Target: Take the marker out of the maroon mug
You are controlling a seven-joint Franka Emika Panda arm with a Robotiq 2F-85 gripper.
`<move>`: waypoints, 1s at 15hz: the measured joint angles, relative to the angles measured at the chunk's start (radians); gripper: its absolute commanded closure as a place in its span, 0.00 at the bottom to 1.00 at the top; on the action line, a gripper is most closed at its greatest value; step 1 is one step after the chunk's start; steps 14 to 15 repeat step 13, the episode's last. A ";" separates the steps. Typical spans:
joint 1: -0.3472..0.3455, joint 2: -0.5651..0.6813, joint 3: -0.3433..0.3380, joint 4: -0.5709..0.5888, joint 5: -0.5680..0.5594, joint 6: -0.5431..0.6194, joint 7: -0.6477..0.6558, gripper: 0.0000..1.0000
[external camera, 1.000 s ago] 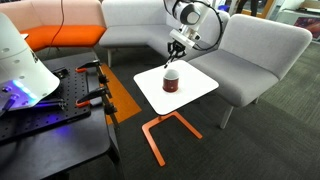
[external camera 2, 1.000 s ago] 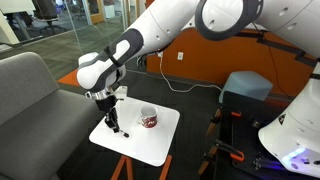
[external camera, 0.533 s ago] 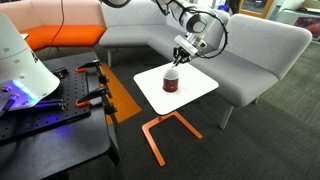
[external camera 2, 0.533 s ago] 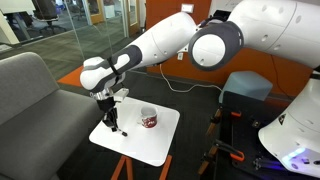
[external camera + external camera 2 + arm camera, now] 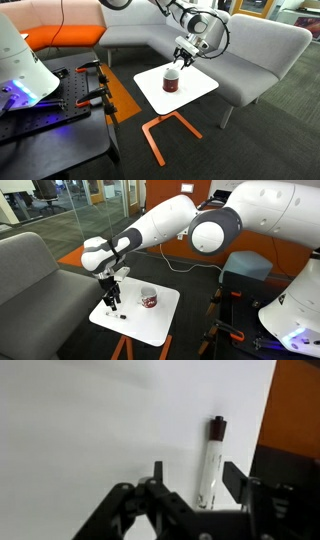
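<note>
White tabletop (image 5: 80, 430) bears marker (image 5: 210, 458) below the parted pincer (image 5: 197, 480)

- A white square tabletop (image 5: 196, 88) stands on a bent orange metal frame (image 5: 160, 136).
- A pale grey corner sofa (image 5: 255, 50) wraps round behind the tabletop.
- Further along from the tabletop, the seating has an orange cushion (image 5: 60, 38).
- Dark carpet (image 5: 270, 140) lies under the tabletop, with an orange strip (image 5: 122, 100) beside it.
- A black workbench (image 5: 50, 140) stands near the tabletop.
- In an exterior view, a glass partition (image 5: 60, 205) rises beyond the sofa, and an orange wall panel (image 5: 292, 248) stands well apart from the tabletop.
</note>
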 measured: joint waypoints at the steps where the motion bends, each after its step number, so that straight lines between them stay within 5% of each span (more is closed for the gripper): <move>1: 0.003 -0.001 -0.001 0.008 -0.001 0.001 -0.004 0.00; 8: 0.022 -0.049 -0.046 0.062 -0.078 0.113 -0.005 0.00; 15: 0.014 -0.141 -0.058 -0.018 -0.085 0.137 -0.001 0.00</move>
